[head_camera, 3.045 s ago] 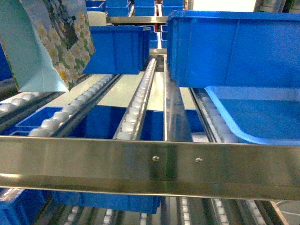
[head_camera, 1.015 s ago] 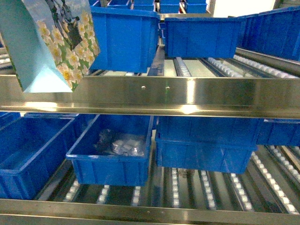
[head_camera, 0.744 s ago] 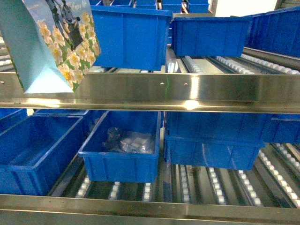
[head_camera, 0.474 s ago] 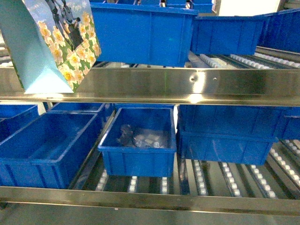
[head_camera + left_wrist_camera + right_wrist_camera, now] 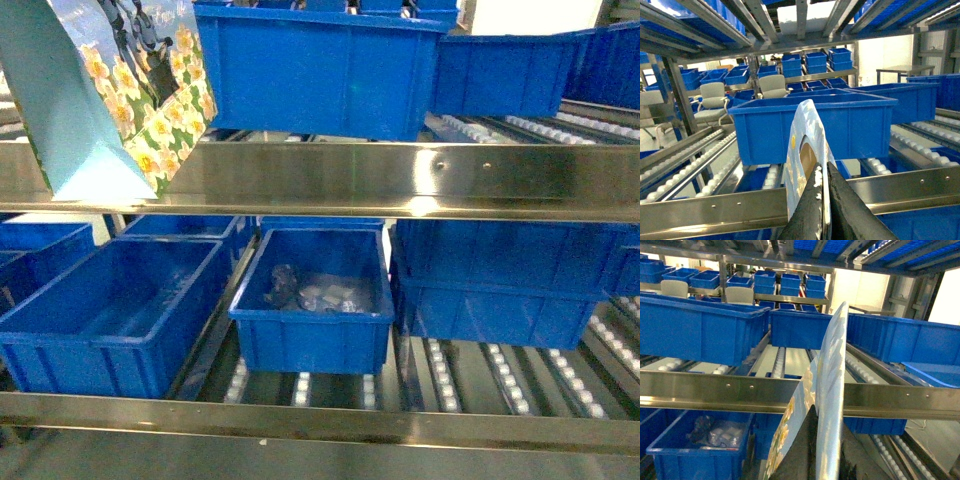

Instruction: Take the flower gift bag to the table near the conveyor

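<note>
The flower gift bag (image 5: 120, 100), pale blue with white-and-yellow daisies, hangs at the upper left of the head view, in front of the conveyor's steel front rail (image 5: 400, 180). No gripper shows in the head view. In the left wrist view my left gripper (image 5: 823, 164) is shut on the bag's (image 5: 802, 135) thin top edge, over the conveyor rail (image 5: 705, 210). In the right wrist view my right gripper (image 5: 829, 415) is shut on a flowered bag edge (image 5: 832, 350); whether it is the same bag cannot be told. The table is out of the head view.
Blue plastic bins (image 5: 320, 65) sit on the roller tiers. On the lower tier, a small bin (image 5: 315, 295) holds clear-wrapped parts and a larger bin (image 5: 110, 315) stands to its left. White rollers (image 5: 520, 385) run at the lower right. Pale chairs (image 5: 712, 97) stand behind the rack.
The head view has shifted: the bins have drifted rightward and the lower tier shows where the top rollers filled the frame. The bag keeps its place at the upper left.
</note>
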{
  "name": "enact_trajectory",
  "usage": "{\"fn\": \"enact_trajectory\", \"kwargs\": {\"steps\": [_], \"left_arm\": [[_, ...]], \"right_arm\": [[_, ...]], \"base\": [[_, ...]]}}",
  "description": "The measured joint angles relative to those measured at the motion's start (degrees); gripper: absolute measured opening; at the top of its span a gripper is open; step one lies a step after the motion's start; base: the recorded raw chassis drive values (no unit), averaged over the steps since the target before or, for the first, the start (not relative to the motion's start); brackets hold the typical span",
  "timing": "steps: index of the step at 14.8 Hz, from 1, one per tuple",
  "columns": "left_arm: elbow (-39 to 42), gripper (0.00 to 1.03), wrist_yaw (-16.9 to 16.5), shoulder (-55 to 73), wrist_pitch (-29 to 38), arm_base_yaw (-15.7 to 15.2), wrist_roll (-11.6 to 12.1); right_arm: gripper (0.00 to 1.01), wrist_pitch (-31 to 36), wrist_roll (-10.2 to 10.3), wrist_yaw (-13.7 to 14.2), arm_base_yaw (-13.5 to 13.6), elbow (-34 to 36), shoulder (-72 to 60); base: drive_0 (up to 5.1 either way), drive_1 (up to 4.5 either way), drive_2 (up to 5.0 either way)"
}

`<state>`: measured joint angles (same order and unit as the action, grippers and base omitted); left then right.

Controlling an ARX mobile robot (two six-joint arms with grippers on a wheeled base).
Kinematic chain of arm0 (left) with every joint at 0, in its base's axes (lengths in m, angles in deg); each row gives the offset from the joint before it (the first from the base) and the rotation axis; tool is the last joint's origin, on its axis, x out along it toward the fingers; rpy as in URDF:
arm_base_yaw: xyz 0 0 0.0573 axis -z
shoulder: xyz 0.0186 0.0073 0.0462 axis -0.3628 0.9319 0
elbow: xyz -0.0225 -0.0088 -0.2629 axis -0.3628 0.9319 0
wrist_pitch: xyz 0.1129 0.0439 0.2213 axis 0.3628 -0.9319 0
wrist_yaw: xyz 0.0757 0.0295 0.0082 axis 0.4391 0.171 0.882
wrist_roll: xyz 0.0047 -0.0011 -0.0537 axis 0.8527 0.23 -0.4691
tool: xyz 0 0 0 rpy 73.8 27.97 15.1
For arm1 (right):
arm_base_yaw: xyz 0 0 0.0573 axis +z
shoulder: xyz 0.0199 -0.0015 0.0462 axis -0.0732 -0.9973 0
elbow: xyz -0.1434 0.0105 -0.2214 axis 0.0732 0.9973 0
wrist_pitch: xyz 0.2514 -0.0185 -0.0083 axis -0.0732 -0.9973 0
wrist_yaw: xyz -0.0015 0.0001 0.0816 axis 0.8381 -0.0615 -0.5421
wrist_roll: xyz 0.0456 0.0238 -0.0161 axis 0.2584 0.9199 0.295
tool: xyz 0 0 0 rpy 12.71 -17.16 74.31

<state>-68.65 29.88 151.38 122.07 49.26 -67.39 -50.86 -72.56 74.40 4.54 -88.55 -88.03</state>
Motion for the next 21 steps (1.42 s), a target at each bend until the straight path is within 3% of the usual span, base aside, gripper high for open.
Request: {"fn": "enact_trajectory", "kwargs": {"steps": [13,21], "left_arm": [[0.0,0.02,0.0,0.0,0.0,0.0,0.0],[0.0,0.02,0.0,0.0,0.1,0.0,0.0]], "right_arm": [[0.03,0.1,0.0,0.0,0.0,0.0,0.0],[0.03,0.2,0.0,0.0,0.0,0.0,0.0]], "base": [[-4.9,2.49,2.5],[-4.5,0.52,4.1]]}}
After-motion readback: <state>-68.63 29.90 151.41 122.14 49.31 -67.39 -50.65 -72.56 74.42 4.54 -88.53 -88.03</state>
